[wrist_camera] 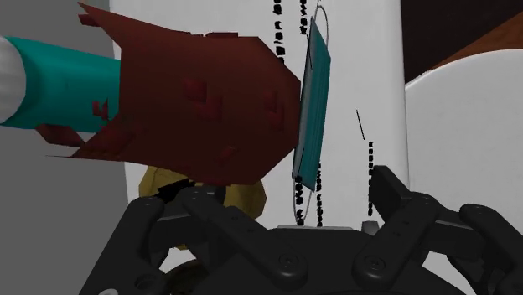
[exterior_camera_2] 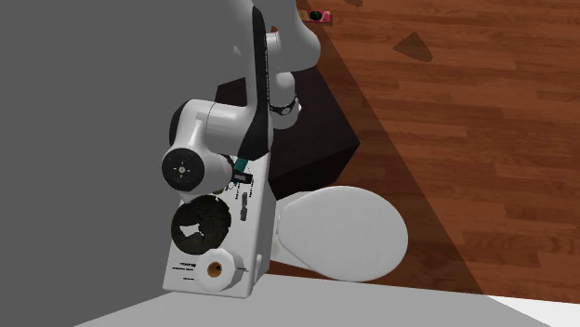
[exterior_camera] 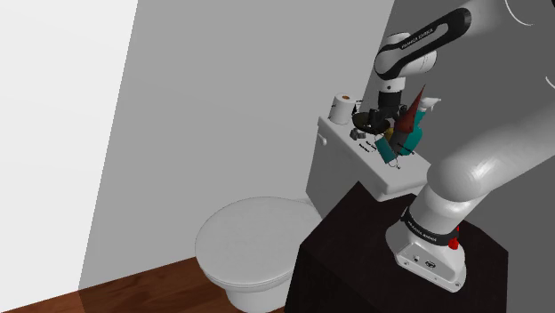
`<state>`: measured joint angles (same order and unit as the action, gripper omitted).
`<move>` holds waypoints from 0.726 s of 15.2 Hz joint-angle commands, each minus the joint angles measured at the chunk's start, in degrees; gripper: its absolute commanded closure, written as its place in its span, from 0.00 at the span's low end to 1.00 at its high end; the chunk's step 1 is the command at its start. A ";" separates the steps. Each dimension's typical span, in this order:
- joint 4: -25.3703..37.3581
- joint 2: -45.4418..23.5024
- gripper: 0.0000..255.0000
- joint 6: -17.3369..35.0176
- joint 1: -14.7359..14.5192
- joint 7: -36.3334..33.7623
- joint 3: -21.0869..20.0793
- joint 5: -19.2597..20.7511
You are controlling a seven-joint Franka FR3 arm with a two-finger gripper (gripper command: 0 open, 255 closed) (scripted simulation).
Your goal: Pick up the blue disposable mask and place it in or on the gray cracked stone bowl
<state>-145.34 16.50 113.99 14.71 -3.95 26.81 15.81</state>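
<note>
— Grey walls and a wood floor, so a bathroom. Where is the pincer (wrist_camera: 293,191)?
— Above the white tank lid (wrist_camera: 369,84) of the toilet, pointing down at it. It is released: the two black fingers (wrist_camera: 390,193) stand wide apart and grip nothing.
— And the mask (wrist_camera: 312,109)?
— On the tank lid, with its lower end reaching in between the fingers, clear of the finger I can see well. I judge the pincer is spread like that to straddle the mask before closing.
— How does it look?
— Teal-blue, flat and very thin. From the wrist it shows nearly edge-on, as a narrow slanted strip with a fine ear loop at each end. Its long side sits right against a ragged dark red thing (wrist_camera: 201,100) in front of a teal spray bottle. Whether it leans on the red thing I cannot tell.
— Tight spot, then.
— Yes, closing could catch the red thing too.
— The bowl?
— Farther along the lid: a dark cracked bowl (exterior_camera_2: 216,215), nothing in it that I can see, between the arm and a toilet roll (exterior_camera_2: 215,270). The mask is not yet in it.
</note>
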 commanded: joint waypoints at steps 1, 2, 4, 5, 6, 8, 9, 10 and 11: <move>-0.30 -0.31 0.00 0.61 -0.04 -0.04 0.06 -0.03; -0.29 -0.31 0.00 0.61 -0.04 -0.04 0.06 -0.04; -0.29 -0.32 0.00 0.61 -0.04 -0.04 0.06 -0.04; -0.29 -0.32 0.00 0.61 -0.04 -0.04 0.06 -0.04; -0.29 -0.32 0.00 0.61 -0.04 -0.04 0.06 -0.04; -0.29 -0.31 1.00 0.61 -0.04 -0.03 0.06 -0.03; -0.29 -0.31 1.00 0.61 -0.04 -0.03 0.06 -0.03; -0.29 -0.31 1.00 0.61 -0.04 -0.04 0.06 -0.03; -0.30 -0.31 1.00 0.61 -0.04 -0.04 0.06 -0.03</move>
<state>-145.63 16.19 114.60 14.67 -3.98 26.87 15.78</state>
